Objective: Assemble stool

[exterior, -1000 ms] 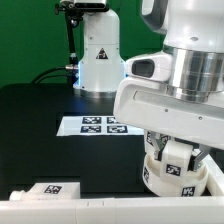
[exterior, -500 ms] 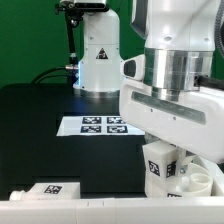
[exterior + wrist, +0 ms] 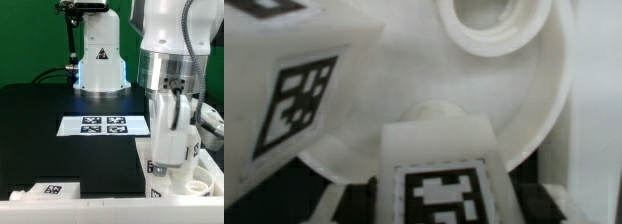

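The pincer point(image 3: 168, 160) hangs over the seat point(image 3: 200, 181) at the near right of the black surface point(image 3: 40, 130); it is pinching a tagged white part. A loose leg point(image 3: 50, 189) lies at the near left, and the marker board point(image 3: 103, 125) lies at centre.

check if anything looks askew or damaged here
Nothing stands out. The marker board lies flat on the table, a tagged white part rests toward the exterior view's left, and the seat under the gripper shows no visible damage.
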### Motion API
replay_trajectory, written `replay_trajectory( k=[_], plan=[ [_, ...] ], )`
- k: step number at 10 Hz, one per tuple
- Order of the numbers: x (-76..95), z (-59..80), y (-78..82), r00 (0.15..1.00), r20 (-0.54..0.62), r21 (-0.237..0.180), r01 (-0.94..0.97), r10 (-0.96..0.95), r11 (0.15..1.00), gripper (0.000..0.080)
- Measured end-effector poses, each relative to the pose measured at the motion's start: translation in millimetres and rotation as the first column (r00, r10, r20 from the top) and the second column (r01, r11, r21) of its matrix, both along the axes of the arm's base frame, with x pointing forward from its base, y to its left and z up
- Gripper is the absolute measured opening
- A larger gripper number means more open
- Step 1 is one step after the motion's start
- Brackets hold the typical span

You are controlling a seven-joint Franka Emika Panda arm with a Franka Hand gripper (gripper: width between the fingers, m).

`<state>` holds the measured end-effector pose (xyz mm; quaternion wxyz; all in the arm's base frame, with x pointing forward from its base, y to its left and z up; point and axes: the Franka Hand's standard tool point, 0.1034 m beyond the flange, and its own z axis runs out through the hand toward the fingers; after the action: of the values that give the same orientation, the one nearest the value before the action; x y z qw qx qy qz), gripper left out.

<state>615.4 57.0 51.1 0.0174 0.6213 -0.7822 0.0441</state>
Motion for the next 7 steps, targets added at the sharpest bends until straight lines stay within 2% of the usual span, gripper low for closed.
replay_trajectory(
  k=[2, 3, 4, 5, 6, 7],
  plan=[
    [-0.3, 0.1, -0.1, 1.0, -0.001, 0.003, 0.001, -0.001, 1.0, 0.0337],
    [1.6, 3.2, -0.9, 1.0, 0.007, 0.006, -0.018, 0.018, 1.0, 0.0415],
    [3.4, 16.5, -5.2, 0.998, 0.033, 0.022, -0.047, 0.046, 0.999, 0.0584],
    [1.0, 31.7, -12.9, 0.996, 0.05, 0.035, -0.069, 0.067, 0.997, 0.0584],
    [1.5, 47.6, -22.6, 0.994, 0.067, 0.039, -0.088, 0.085, 0.995, 0.0636],
    [0.3, 53.2, -22.4, 0.994, 0.073, 0.044, -0.08, 0.077, 0.996, 0.0646]
  ],
)
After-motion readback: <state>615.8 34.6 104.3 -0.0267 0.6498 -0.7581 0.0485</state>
